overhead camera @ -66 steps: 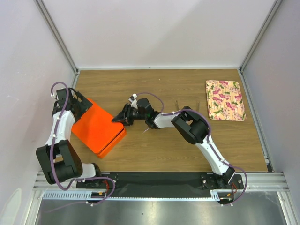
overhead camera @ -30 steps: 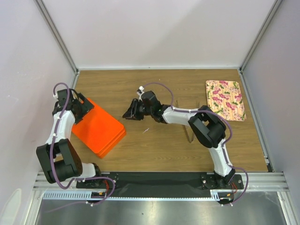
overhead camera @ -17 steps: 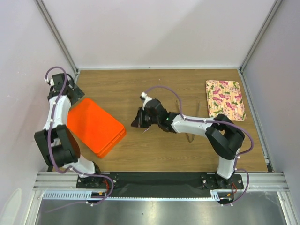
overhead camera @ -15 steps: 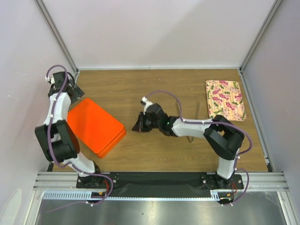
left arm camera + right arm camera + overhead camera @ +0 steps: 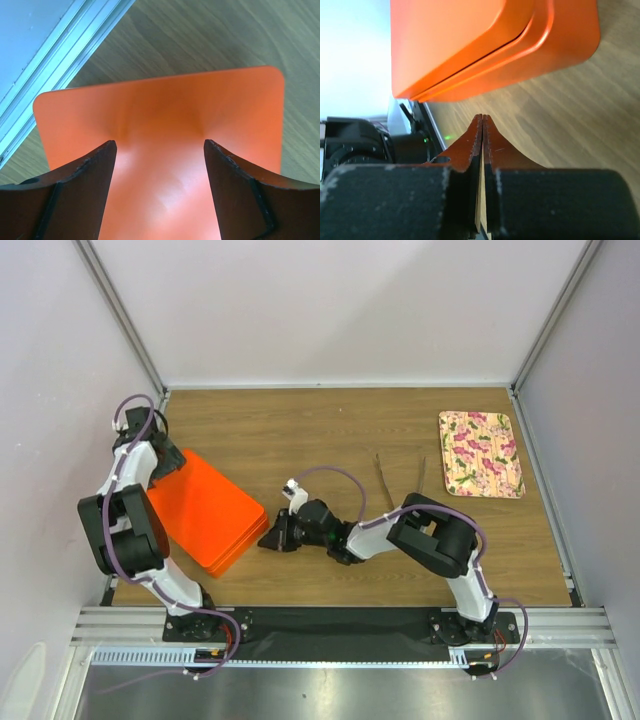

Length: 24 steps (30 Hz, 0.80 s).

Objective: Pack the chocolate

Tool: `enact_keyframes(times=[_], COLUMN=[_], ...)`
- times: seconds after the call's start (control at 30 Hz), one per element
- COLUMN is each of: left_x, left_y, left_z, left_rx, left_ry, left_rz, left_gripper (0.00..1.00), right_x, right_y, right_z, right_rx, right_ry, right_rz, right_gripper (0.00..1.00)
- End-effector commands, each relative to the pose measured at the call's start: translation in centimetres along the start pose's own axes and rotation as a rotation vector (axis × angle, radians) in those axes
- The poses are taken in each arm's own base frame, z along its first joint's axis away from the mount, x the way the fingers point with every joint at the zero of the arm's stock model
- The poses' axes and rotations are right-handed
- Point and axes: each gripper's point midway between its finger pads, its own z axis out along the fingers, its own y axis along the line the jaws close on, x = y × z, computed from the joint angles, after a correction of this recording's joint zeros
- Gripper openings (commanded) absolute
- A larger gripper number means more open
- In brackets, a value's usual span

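Note:
No chocolate shows in any view. A closed orange box (image 5: 205, 512) lies at the left of the table. My left gripper (image 5: 167, 461) is open over its far left corner. In the left wrist view its dark fingers (image 5: 75, 195) stand wide apart above the orange lid (image 5: 165, 110), with nothing between them. My right gripper (image 5: 270, 539) is shut and empty, low on the table beside the box's near right corner. In the right wrist view its fingertips (image 5: 482, 119) are pressed together just below the box's edge (image 5: 520, 45).
A floral-patterned plate (image 5: 480, 453) lies at the far right with nothing on it. Two thin sticks or tongs (image 5: 384, 480) lie on the wood left of it. White walls with metal frame rails close in the table on three sides.
My right gripper has moved from mid-table toward the near left and now sits at the box's near right corner. My left gripper swung out past the box's far corner and came back over it.

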Motion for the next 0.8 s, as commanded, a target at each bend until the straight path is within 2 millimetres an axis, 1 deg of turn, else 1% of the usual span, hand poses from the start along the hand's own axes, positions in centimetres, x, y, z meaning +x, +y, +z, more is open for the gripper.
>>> enact_keyframes(times=[0.0,0.13,0.17,0.23,0.27,0.33,0.37,0.43,0.47,0.53,0.57,0.7,0.73,0.77], left_x=[0.0,0.9,1.6,2.3,3.1,3.9,4.5,4.9,5.5,5.7,6.3,7.0,7.1,7.3], left_y=[0.2,0.0,0.1,0.1,0.2,-0.1,-0.1,-0.3,-0.2,-0.5,-0.4,-0.5,-0.5,-0.4], left_z=[0.2,-0.2,-0.1,0.0,0.2,0.3,0.3,0.0,0.0,-0.6,-0.6,-1.1,-1.1,-1.1], left_rx=[-0.017,-0.011,-0.015,-0.013,-0.021,-0.025,-0.030,-0.028,-0.031,-0.020,-0.028,-0.016,-0.014,-0.014], left_ry=[-0.008,-0.014,0.000,0.009,0.019,0.027,0.035,0.028,0.032,0.013,0.018,0.016,0.015,0.016], left_rz=[-0.016,-0.010,-0.006,-0.007,-0.002,0.001,0.007,0.005,0.006,0.001,0.006,-0.008,-0.012,-0.014], left_gripper=[0.76,0.76,0.76,0.75,0.75,0.75,0.74,0.74,0.74,0.74,0.74,0.75,0.75,0.75], right_x=[-2.9,-3.3,-3.7,-3.8,-3.9,-3.8,-4.0,-4.0,-4.1,-4.2,-4.1,-4.3,-4.2,-4.5], right_y=[1.2,0.2,0.5,0.4,0.6,0.4,0.5,0.2,0.0,-0.2,-0.4,-0.4,-0.7,-0.1], right_z=[1.4,2.4,2.5,3.0,3.2,3.8,4.0,4.2,4.3,4.4,4.4,4.1,4.0,3.5], right_rx=[-0.071,-0.050,-0.067,-0.081,-0.087,-0.092,-0.098,-0.093,-0.084,-0.079,-0.075,-0.074,-0.063,-0.065], right_ry=[-0.150,-0.191,-0.212,-0.222,-0.229,-0.231,-0.239,-0.242,-0.247,-0.249,-0.243,-0.232,-0.222,-0.213], right_rz=[0.025,0.014,0.015,0.018,0.016,0.021,0.022,0.029,0.031,0.032,0.030,0.038,0.040,0.039], right_gripper=[0.00,0.00,0.00,0.00,0.00,0.00,0.00,0.00,0.00,0.00,0.00,0.00,0.00,0.00])
